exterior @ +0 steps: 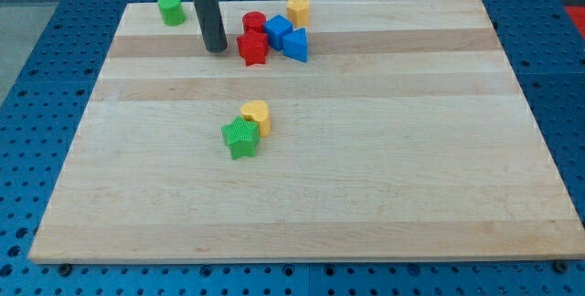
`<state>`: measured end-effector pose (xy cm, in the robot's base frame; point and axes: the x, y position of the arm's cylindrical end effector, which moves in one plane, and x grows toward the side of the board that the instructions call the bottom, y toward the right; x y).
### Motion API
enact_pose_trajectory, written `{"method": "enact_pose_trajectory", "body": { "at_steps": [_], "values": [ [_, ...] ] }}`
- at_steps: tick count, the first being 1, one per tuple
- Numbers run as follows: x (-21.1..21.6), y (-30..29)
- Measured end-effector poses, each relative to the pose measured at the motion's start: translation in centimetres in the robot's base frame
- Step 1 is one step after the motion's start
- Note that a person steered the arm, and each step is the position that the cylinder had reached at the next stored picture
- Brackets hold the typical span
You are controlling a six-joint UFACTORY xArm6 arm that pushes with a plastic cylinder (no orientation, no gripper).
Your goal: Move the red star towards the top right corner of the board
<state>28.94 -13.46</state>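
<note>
The red star [252,47] lies near the board's top edge, left of centre, in a cluster. A red cylinder [254,21] sits just above it. A blue cube [278,31] touches it on its right, and a blue triangular block [295,46] is further right, a small gap from the star. A yellow hexagonal block [298,9] is at the cluster's top right. My tip [217,49] rests on the board just left of the red star, a small gap apart.
A green cylinder [170,9] stands at the board's top left. A green star [241,138] and a yellow heart-like block [257,114] touch each other near the board's middle. The wooden board [384,150] lies on a blue perforated table.
</note>
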Motion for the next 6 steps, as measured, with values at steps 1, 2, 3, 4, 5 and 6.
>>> {"method": "enact_pose_trajectory", "body": {
  "at_steps": [1, 2, 3, 4, 5, 6],
  "values": [
    [-0.7, 0.2],
    [-0.4, 1.3],
    [0.6, 2.5],
    [2.6, 4.2],
    [4.6, 6.9],
    [6.4, 10.4]
  ]
}}
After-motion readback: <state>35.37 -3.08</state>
